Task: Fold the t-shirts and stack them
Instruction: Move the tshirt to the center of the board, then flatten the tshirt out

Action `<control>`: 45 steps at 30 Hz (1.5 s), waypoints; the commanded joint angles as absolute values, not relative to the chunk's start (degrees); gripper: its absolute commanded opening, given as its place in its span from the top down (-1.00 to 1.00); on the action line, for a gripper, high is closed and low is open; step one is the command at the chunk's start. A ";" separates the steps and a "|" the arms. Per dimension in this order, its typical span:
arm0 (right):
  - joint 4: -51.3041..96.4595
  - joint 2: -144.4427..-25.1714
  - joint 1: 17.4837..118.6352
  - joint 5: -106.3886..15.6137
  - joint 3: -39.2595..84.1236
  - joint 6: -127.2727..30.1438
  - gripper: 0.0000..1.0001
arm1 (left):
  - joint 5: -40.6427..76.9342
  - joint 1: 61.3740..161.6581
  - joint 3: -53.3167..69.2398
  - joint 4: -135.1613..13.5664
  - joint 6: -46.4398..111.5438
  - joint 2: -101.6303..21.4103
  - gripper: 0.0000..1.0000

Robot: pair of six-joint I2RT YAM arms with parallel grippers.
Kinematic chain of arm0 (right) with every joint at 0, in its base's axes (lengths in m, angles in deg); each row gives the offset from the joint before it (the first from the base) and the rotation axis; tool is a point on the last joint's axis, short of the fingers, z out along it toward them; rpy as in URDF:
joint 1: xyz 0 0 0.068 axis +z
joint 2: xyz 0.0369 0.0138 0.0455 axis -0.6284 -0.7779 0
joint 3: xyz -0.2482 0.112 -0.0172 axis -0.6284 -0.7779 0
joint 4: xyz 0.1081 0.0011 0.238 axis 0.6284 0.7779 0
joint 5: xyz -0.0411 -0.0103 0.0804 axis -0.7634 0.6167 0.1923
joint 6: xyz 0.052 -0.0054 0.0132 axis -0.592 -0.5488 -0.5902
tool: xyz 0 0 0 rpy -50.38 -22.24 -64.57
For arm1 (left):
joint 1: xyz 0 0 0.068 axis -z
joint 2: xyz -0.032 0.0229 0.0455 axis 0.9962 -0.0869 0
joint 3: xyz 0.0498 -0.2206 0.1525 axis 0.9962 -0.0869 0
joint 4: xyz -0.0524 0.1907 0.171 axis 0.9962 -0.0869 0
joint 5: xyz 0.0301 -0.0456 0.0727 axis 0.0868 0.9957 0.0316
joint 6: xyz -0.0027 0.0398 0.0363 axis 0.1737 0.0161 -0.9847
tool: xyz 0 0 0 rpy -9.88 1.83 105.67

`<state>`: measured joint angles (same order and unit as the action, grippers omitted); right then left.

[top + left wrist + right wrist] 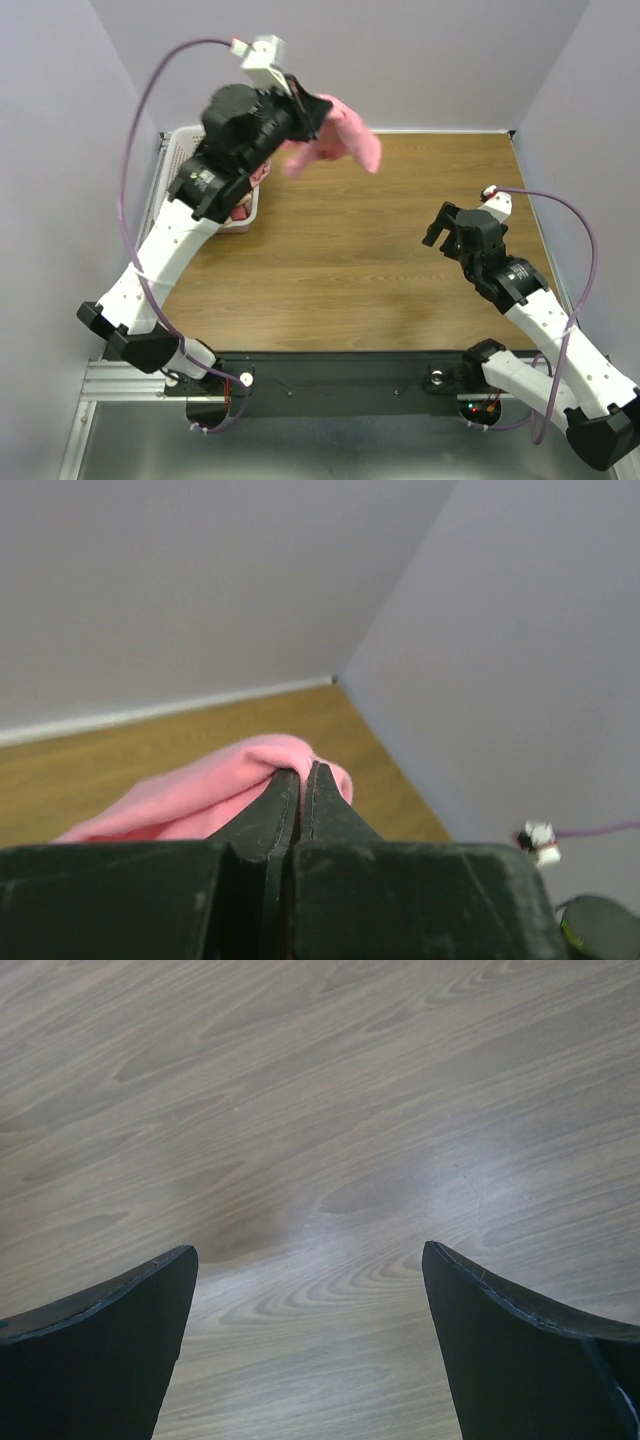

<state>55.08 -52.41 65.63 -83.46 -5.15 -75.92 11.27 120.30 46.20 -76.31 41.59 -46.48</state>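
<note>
the wooden bench [350, 270] carries a white basket [178, 142] at its far left corner. a salmon-pink shirt [345, 140] hangs in the air over the far edge, pinched in the closed left claw [303, 780]. the right claw [441, 222] hovers wide open near the right edge.

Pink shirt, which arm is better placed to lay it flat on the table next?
Probably left. The left gripper is shut on the pink shirt, holding it above the table. The right gripper hangs open and empty, apart from it.
</note>
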 commanded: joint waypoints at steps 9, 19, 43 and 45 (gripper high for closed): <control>57.74 -46.97 65.56 -86.25 -2.23 -77.35 -1.00 | 2.51 134.23 6.76 -62.28 52.86 -32.38 0.38; 64.70 -50.99 65.56 -79.67 -1.08 -76.91 -1.00 | -12.63 134.15 -14.01 -77.76 66.85 -28.96 -0.97; 66.55 -63.67 63.81 -77.91 -15.93 -96.24 -0.18 | 1.10 134.15 -21.58 -59.91 64.22 -37.13 -0.97; 62.43 -63.67 63.72 -76.42 -17.69 -95.28 -0.15 | 1.01 134.23 -22.02 -59.91 64.21 -36.60 -0.97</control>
